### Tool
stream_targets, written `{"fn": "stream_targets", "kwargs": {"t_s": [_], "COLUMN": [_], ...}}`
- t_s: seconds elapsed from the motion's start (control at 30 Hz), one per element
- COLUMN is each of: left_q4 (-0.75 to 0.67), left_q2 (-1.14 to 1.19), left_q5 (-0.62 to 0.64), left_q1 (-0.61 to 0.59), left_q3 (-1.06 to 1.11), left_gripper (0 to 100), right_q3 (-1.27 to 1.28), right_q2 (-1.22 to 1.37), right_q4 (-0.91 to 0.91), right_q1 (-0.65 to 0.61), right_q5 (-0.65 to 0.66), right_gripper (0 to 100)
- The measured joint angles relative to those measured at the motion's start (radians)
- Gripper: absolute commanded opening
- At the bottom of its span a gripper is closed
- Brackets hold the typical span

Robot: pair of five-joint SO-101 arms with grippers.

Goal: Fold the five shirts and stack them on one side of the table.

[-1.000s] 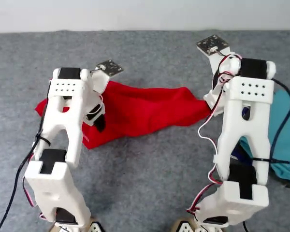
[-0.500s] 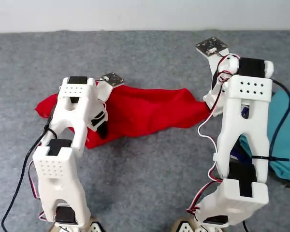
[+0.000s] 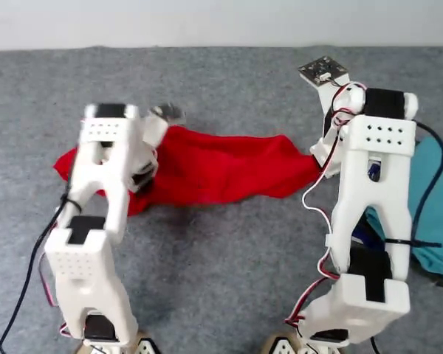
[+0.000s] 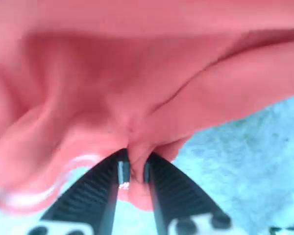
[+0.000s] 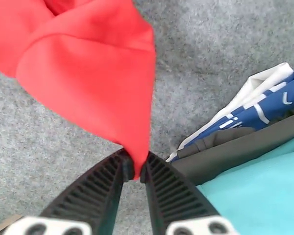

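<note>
Now, w/ left gripper [image 4: 133, 165] & right gripper [image 5: 135, 167] clenched on red shirt [image 3: 229, 173], ends should be lifted evenly, w/o slack.

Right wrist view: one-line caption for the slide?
Right gripper, jaws shut on a corner of the red shirt, above the grey table beside a stack of other shirts.
</note>
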Motion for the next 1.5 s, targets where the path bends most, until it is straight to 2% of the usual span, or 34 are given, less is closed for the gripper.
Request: {"fn": "stream_targets", "kwargs": {"t_s": [0.3,0.5,0.7,0.87,1.0,1.23,1.5], "left_q4": [0.017,0.021,0.021,0.023,0.023,0.023,0.023], "left_q2": [-0.474,-0.680,-0.795,-0.835,-0.844,-0.844,-0.844], "left_q5": [-0.006,-0.006,-0.008,-0.008,-0.008,-0.008,-0.101], "left_q1": [-0.074,-0.166,-0.232,-0.215,-0.207,-0.298,-0.407], "left_q3": [-0.037,-0.037,-0.037,-0.025,0.061,0.233,0.479], "left_gripper": [1,1,1,1,1,2,11], "right_q3": [-0.189,-0.379,-0.617,-0.698,-0.623,-0.245,0.061], "right_q2": [-0.048,-0.049,-0.049,-0.063,-0.063,-0.086,-0.069], "right_q4": [0.000,0.000,0.000,0.002,0.002,0.003,0.003], "right_q1": [0.109,0.150,0.126,0.044,-0.018,-0.141,-0.365], "right_q5": [0.002,0.002,0.002,0.002,0.002,0.002,0.002], "right_gripper": [1.1,1.1,1.1,1.1,1.1,1.0,4.6]}}
